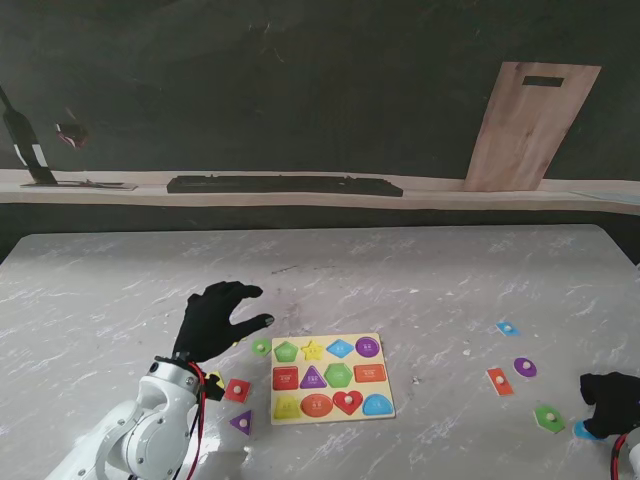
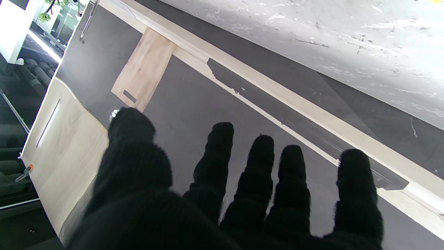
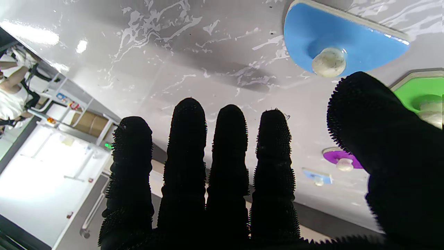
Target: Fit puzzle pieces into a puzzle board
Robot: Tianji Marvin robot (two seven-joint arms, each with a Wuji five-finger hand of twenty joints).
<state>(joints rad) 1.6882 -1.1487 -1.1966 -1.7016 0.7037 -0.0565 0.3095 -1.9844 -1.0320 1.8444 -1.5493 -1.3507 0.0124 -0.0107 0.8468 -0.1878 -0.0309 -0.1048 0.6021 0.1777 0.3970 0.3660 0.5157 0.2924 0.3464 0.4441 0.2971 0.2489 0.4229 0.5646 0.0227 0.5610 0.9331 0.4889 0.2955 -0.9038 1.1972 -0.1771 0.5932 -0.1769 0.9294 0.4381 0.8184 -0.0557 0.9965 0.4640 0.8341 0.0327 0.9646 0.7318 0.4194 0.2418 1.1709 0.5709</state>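
Puzzle board (image 1: 332, 405) sat on the counter (image 1: 420, 280), in front of the robot, roughly at the centre. All twelve slots showed colour, but I couldn't tell whether that was seated pieces or just printed recesses; small knobs seemed visible on a few, e.g. the red heart.

Loose pieces were on the counter. Left of the board: green piece (image 1: 261, 347) touching its far corner area, red piece (image 1: 238, 390), purple triangle (image 1: 242, 423). Right, well apart from the board: small blue piece (image 1: 507, 328), red rectangle (image 1: 499, 381), purple oval (image 1: 525, 367), green hexagon (image 1: 549, 418), blue semicircle (image 1: 584, 431) partly under the right robot hand.

Left robot hand (image 1: 215, 320) hovered left of the board's far corner, fingers spread, holding nothing. Right robot hand (image 1: 612, 400) was at the counter's near right edge, fingers straight and apart, empty; its wrist view showed the blue semicircle (image 3: 341, 38) and green hexagon (image 3: 421, 93) close by.

My read: at least eight pieces left to place, so well short of done.
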